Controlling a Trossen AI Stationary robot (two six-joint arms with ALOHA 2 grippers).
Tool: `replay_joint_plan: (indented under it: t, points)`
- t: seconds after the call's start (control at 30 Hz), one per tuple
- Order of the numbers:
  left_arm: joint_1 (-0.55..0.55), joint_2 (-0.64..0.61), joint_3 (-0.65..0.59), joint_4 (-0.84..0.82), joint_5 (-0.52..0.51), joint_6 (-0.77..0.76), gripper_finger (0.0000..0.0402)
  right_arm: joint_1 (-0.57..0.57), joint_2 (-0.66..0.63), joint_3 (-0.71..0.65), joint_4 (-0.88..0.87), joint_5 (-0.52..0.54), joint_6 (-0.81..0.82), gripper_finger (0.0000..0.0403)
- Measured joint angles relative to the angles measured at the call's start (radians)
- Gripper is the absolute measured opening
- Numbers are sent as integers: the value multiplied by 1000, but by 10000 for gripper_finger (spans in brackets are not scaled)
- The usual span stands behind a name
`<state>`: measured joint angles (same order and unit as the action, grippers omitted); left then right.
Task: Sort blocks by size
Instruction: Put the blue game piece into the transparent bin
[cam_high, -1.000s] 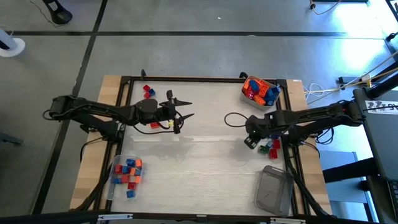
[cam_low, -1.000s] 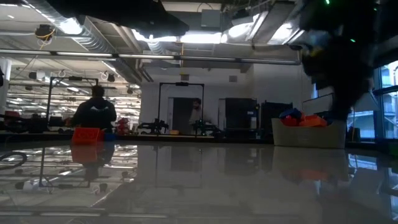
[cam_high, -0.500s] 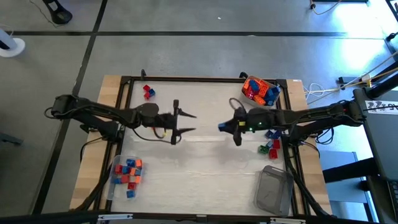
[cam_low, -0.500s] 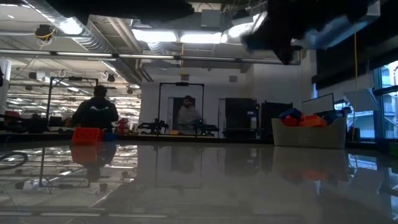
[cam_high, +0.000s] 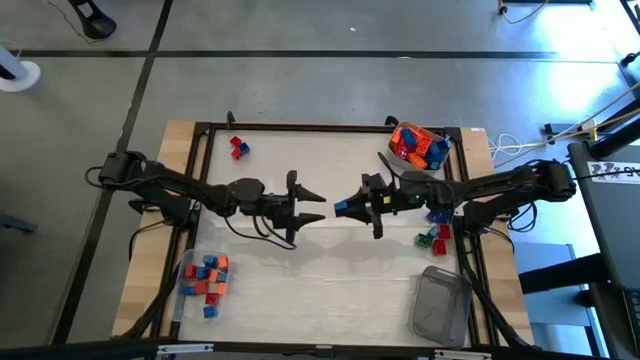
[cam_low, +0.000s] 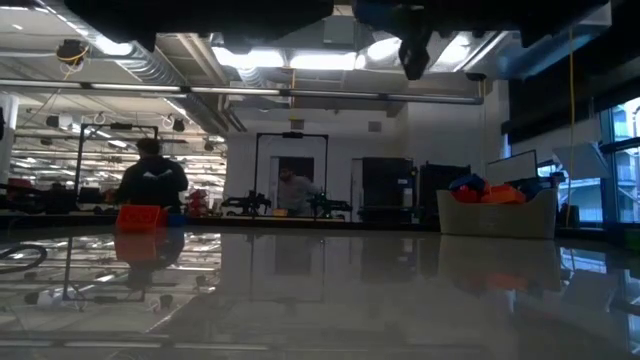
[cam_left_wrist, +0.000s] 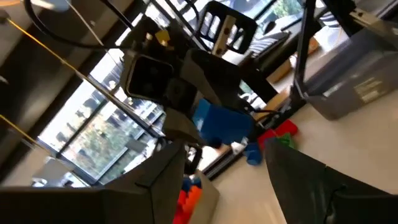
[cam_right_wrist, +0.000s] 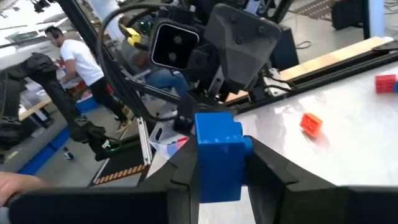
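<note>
Blocks (cam_high: 204, 277) sit sorted in the tub (cam_high: 181, 300) at the near left, and mid-table the left gripper (cam_high: 312, 208) waits with fingers spread. Facing it, the right gripper (cam_high: 347, 207) clamps a blue block (cam_high: 342, 208) in the air. The handover, I'd say, needs square alignment before any release.

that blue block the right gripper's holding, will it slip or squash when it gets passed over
The blue block looks like hard moulded plastic, so it probably won't squash. Its glossy faces could slip, though the right gripper clamps flat sides. It seems light: small for the fingers.
</note>
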<state>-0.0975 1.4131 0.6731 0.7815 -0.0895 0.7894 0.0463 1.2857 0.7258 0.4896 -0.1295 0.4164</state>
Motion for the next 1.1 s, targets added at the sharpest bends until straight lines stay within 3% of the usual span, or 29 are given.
replay_joint_plan:
  t: [0.17, 1.1]
  points:
    - [-6, 38, 2, 87, -1, 30, 210, 0, 49, 0, 89, -13, 23, 92]
    - [-7, 39, 15, 43, 53, 33, 210, -1, 147, 0, 263, -6, 56, 92]
